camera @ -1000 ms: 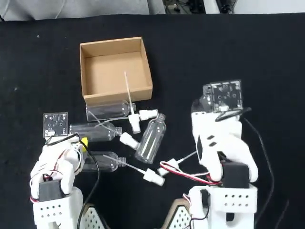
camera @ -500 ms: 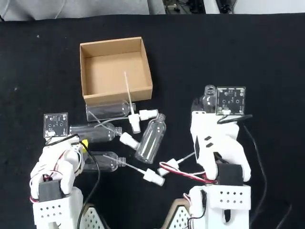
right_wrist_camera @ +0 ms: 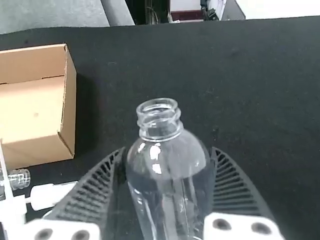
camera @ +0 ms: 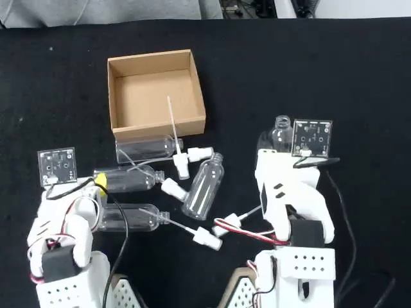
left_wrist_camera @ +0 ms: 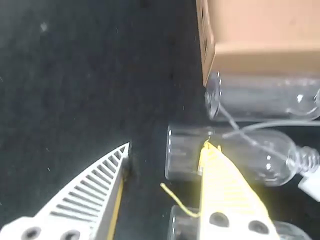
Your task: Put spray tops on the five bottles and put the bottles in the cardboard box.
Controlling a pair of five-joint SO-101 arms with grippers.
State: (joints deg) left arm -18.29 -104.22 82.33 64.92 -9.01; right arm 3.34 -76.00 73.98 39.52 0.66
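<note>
right gripper (right_wrist_camera: 167,155): clamped on 1 uncapped bottle (right_wrist_camera: 165,172), to the right of the cardboard box (camera: 158,126) and well apart from it.
left gripper (left_wrist_camera: 166,146): jaws wide, yellow finger (left_wrist_camera: 220,175) over the base of a lying bottle (left_wrist_camera: 240,155).
change: right wrist has turned in the last 1 s, so the bottle mouth now shows from above; left arm has shifted outward.
other bottles: 4 lying in front of the box, with loose spray tops (camera: 207,239) among them.
box: empty.
meaning: probably presenting the 1st bottle for capping; 0 of 5 boxed.

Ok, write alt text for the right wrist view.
The right gripper holds an uncapped clear bottle between its black jaws, open neck toward the camera. Beyond it on the black table are the cardboard box and, nearer the gripper, a white spray top lying on its side.
</note>
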